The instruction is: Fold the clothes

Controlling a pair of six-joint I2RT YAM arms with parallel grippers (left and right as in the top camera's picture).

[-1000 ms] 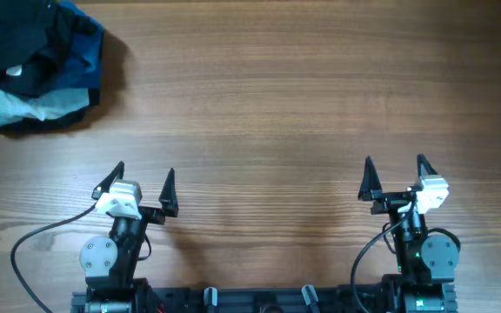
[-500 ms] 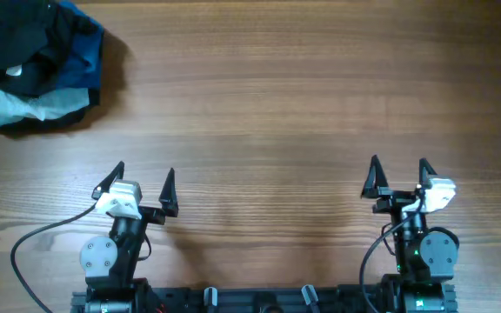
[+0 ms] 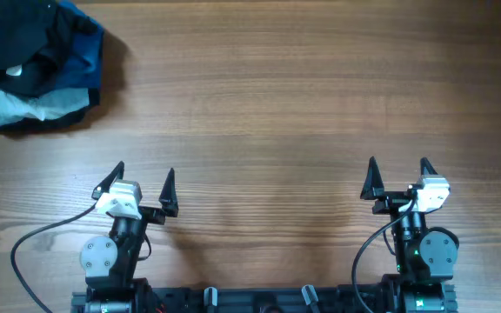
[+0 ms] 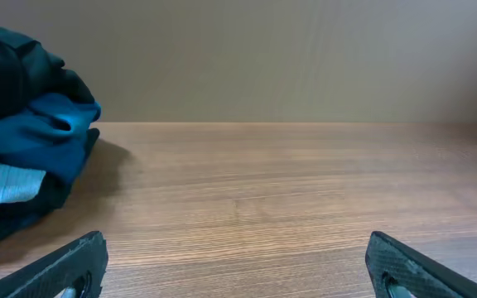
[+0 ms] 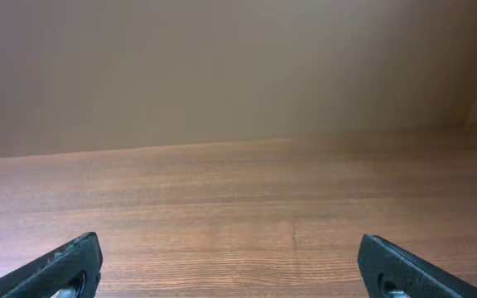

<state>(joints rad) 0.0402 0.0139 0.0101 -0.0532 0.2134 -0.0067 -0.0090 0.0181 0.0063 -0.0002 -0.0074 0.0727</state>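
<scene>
Clothes heaped far left; left pincer, right pincer wide open, empty, pointing forward.

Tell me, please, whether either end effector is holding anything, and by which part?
Nothing is held; the left end effector and right end effector stand open.

both yam arms are mostly black. the left arm and right arm each carry a round grey joint cap low down and a white block at the wrist. the left gripper and right gripper end in pointy black triangular fingers, matte and a bit grainy up close. a thin black cable loops off each arm, and a tiny green light glows on the right one.
</scene>
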